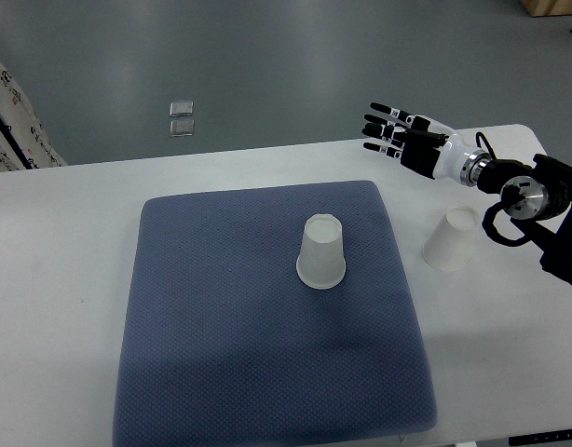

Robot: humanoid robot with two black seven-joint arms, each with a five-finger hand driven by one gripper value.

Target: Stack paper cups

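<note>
One white paper cup (321, 252) stands upside down near the middle of the blue mat (221, 326). A second white paper cup (451, 239) stands upside down on the white table, just right of the mat. My right hand (390, 129) hovers above the table's far edge, up and left of the second cup, with its fingers stretched out flat and holding nothing. The left arm does not show.
The white table (62, 279) carries the mat. Beyond its far edge lies grey floor with two small pale squares (182, 118). A patterned cloth (11, 121) hangs at the left edge.
</note>
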